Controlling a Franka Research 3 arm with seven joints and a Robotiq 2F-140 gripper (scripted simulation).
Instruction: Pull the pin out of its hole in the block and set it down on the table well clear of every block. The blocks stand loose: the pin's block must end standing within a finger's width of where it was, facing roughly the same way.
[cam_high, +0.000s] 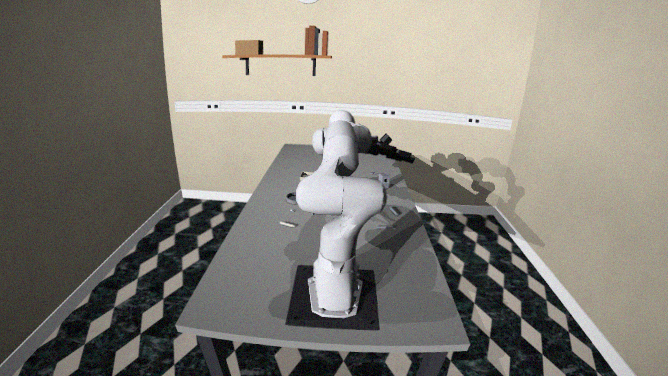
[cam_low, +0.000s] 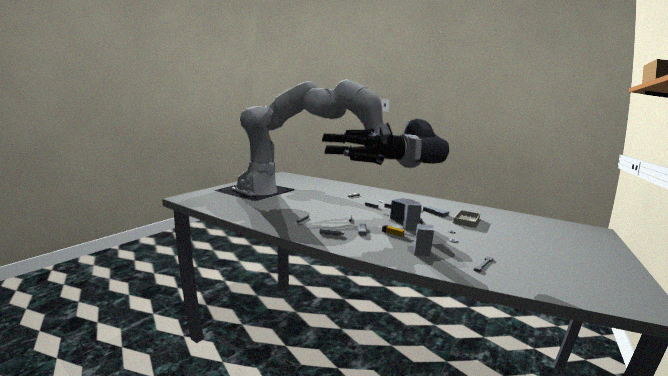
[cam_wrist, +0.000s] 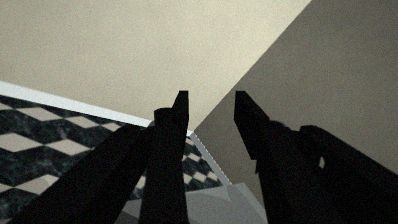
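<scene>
My gripper (cam_low: 325, 143) (cam_wrist: 211, 105) (cam_high: 412, 159) hangs high above the table (cam_low: 550, 270), lying level and pointing out over the table's edge. Its fingers stand partly apart, and wall, floor and the table's corner show between them in the wrist view. Two grey blocks stand on the table below: a darker one (cam_low: 406, 212) and a lighter, taller one (cam_low: 424, 239). One block (cam_high: 383, 178) shows past the arm in the top view. The pin is too small for me to make out in any view. The wrist view shows no block, only the table's corner (cam_wrist: 215, 205).
A yellow-and-black tool (cam_low: 393, 230) lies by the darker block. A small shallow tray (cam_low: 467, 218), a wrench (cam_low: 484, 264) and several small parts lie around the blocks. A ring (cam_high: 291, 197) and a pale stick (cam_high: 287, 224) lie left of the arm.
</scene>
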